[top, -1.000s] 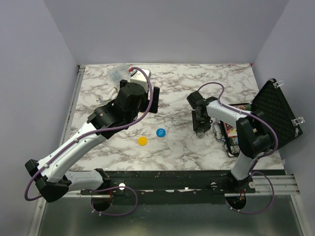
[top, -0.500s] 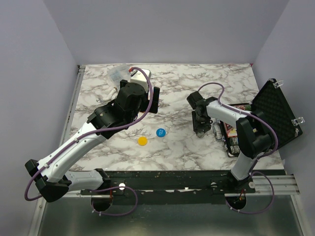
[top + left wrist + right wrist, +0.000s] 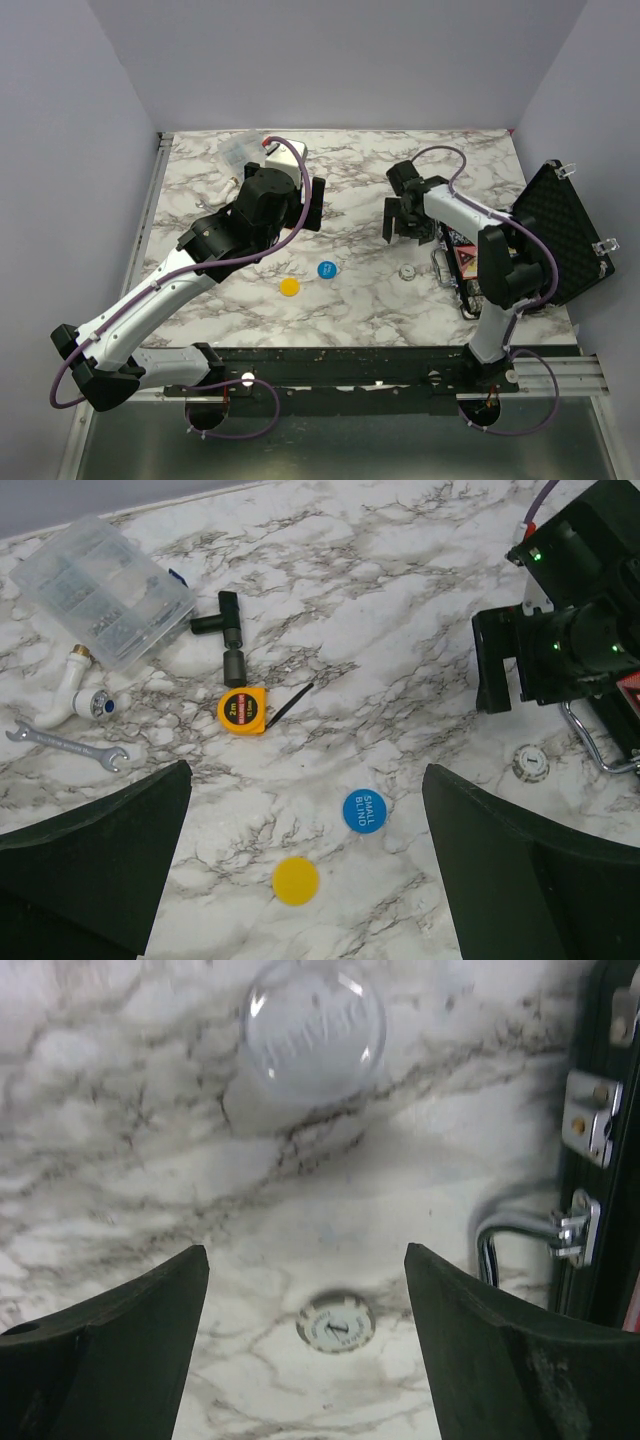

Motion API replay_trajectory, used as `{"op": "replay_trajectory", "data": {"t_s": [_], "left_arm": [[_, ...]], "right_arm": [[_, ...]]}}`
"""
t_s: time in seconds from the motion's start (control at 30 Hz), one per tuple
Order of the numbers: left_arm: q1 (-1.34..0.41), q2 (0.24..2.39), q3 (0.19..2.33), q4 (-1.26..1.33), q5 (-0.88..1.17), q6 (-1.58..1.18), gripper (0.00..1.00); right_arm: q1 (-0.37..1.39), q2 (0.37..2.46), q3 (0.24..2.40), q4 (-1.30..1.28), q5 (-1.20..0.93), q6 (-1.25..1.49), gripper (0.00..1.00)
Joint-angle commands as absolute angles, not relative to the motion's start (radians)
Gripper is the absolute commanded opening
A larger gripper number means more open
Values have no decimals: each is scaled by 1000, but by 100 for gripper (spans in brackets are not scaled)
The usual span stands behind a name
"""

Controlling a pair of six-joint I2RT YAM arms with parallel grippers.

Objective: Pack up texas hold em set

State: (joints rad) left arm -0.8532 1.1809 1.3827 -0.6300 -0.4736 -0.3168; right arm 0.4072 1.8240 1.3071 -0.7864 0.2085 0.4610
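Blue disc (image 3: pixel 363 810) with "SMALL BLIND" lettering, near yellow disc (image 3: pixel 295 880)

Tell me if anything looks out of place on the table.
Yes: four poker discs lie loose on the table, outside the open black briefcase: a white disc beside its handle, a larger whitish one near it, a blue disc and a yellow disc nearer the middle.

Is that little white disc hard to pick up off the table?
Probably. The white disc lies flat on the smooth table, so getting under its thin edge may be tricky. It looks stiff and light. Stood on its rim, it might roll.
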Motion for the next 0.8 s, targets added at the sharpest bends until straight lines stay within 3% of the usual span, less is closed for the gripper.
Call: {"op": "replay_trajectory", "data": {"t_s": [0.0, 0.27, 0.77], "left_arm": [[-857, 1176, 1368, -615, -454, -310, 98], [-857, 1180, 1365, -609, -449, -307, 98], [-857, 1189, 1366, -612, -447, -307, 99]], "right_arm": [[361, 1940, 1418, -770, 199, 528, 82], [346, 2070, 1550, -787, 226, 574, 83], [288, 2092, 1528, -703, 228, 620, 81]]}}
